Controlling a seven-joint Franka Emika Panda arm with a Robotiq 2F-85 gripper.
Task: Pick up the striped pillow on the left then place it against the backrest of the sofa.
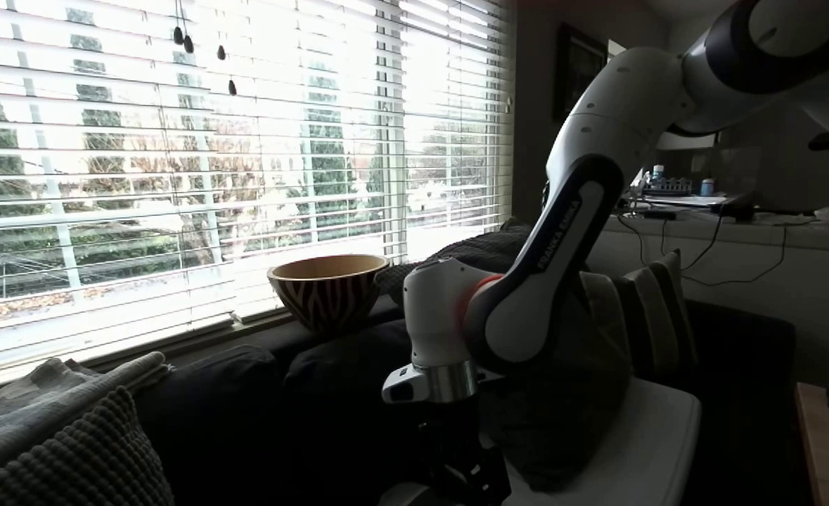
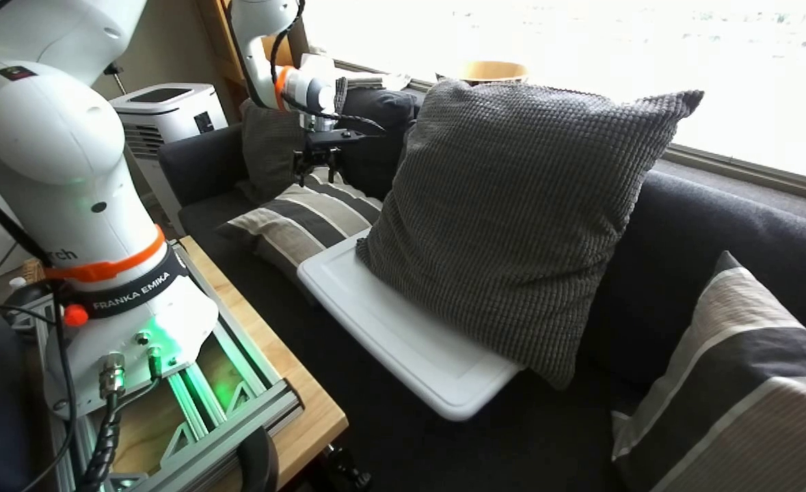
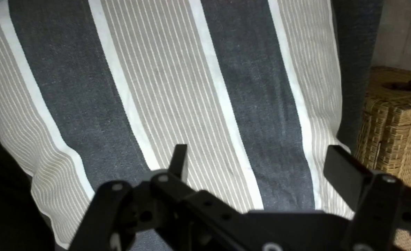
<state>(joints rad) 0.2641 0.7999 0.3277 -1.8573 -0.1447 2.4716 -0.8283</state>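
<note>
Angular black pincer, fingers spread, above striped pillow: woven cloth, puckered edges. Wicker box beyond.

The room is lit by daylight from a wide window, washed out to near white in an exterior view. Elsewhere it is seen to be covered by white blinds, through which trees are shown. A sill is set along its lower edge. The wall next to it is left dim, and a dark picture frame is hung there. Farther back, a pale surface is topped with small bottles toward its far edge; cables are draped over its near edge. A white vented appliance is stood before a beige wall, near wooden furniture. In the wrist view, a wicker basket is partly shown.
</note>
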